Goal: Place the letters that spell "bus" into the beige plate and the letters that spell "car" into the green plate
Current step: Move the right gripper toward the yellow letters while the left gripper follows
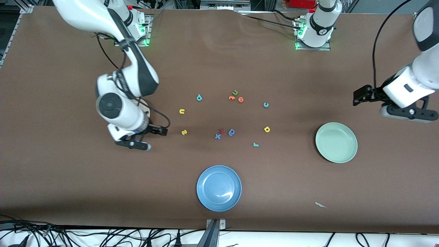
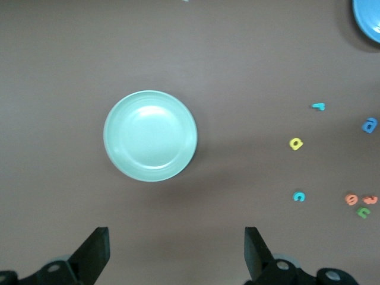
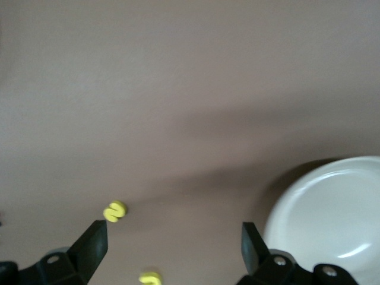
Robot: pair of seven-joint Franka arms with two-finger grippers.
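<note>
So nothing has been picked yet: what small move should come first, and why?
Probably lower the right gripper toward the yellow s. Its fingers are open and empty, hovering beside the beige plate, and the s is the closest "bus" letter to it. The left gripper, open too, waits above the green plate.

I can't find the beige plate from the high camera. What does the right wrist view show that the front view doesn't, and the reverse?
Only the right wrist view shows much of the beige plate; in the front view the right arm covers all but a bit of its rim. Only the front view shows the green plate, the blue plate, the teal b, teal c, yellow a and teal r. Both show the yellow s and yellow u, plus the open right gripper.
</note>
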